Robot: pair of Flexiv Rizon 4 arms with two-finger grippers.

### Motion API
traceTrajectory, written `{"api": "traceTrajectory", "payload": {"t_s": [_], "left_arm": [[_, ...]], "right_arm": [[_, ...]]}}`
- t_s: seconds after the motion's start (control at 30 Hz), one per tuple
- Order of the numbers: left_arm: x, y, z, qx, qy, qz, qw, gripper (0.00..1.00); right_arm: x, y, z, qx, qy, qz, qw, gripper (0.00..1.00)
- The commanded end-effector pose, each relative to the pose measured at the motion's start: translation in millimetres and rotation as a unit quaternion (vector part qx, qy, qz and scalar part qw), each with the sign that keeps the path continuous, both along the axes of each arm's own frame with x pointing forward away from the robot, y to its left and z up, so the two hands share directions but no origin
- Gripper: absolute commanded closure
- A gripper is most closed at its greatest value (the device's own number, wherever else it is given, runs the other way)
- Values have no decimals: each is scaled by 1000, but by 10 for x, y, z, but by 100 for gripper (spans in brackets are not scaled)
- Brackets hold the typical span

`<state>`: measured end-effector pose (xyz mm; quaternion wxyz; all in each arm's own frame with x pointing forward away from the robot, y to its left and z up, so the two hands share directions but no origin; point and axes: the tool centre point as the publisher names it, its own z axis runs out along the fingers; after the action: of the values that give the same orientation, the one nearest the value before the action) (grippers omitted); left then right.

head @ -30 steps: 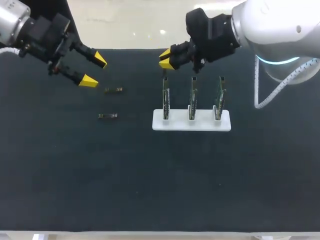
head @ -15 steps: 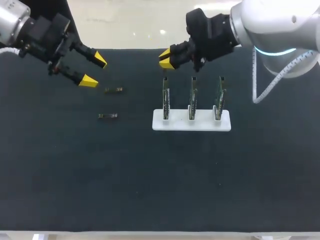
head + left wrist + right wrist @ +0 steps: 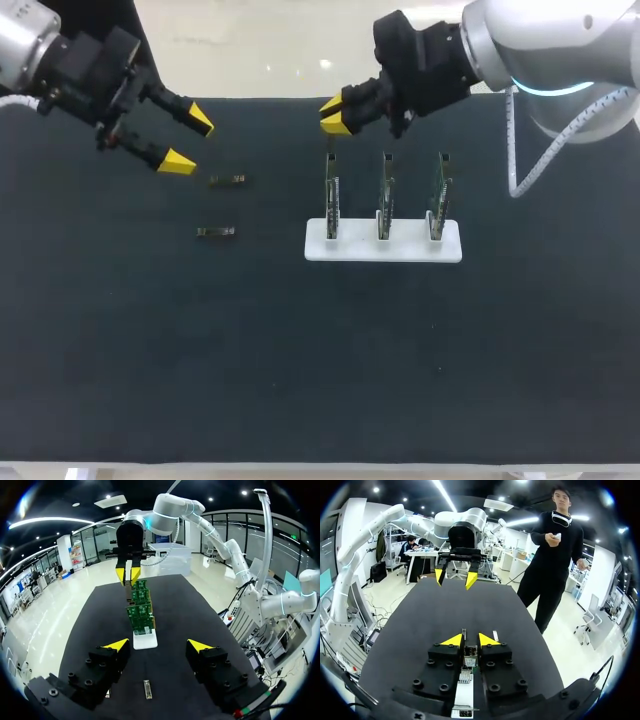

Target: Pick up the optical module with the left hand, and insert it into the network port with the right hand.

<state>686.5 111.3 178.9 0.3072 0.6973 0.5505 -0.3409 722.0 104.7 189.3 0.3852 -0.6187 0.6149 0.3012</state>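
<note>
Two small dark optical modules lie on the black mat, one (image 3: pixel 228 180) just right of my left gripper (image 3: pixel 190 142) and one (image 3: pixel 216 232) nearer the front. The left gripper hangs above them, wide open and empty; in its wrist view one module (image 3: pixel 146 689) lies between and under its fingers. My right gripper (image 3: pixel 331 115) hovers over the far end of the leftmost circuit board (image 3: pixel 331 195), its fingers nearly together. In the right wrist view a small metallic module (image 3: pixel 469 658) sits clamped between those fingers, above the row of boards.
A white holder (image 3: pixel 405 248) right of centre carries three upright green circuit boards in a row. The black mat covers the whole table, with bare mat in front of the holder and to its left.
My right gripper has barely moved above the first board, its opening unchanged. The left arm and both loose modules have stayed put.
</note>
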Motion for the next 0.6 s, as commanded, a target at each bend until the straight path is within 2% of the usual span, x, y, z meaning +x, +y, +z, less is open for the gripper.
{"api": "traceTrajectory", "payload": {"t_s": [0.03, 0.6], "left_arm": [[3, -3, 0, 1, 0, 0, 1000, 0], [3, -3, 0, 1, 0, 0, 1000, 0]], "right_arm": [[-6, -13, 8, 0, 2, 4, 1000, 100], [-9, -36, -39, 3, 3, 31, 1000, 100]]}}
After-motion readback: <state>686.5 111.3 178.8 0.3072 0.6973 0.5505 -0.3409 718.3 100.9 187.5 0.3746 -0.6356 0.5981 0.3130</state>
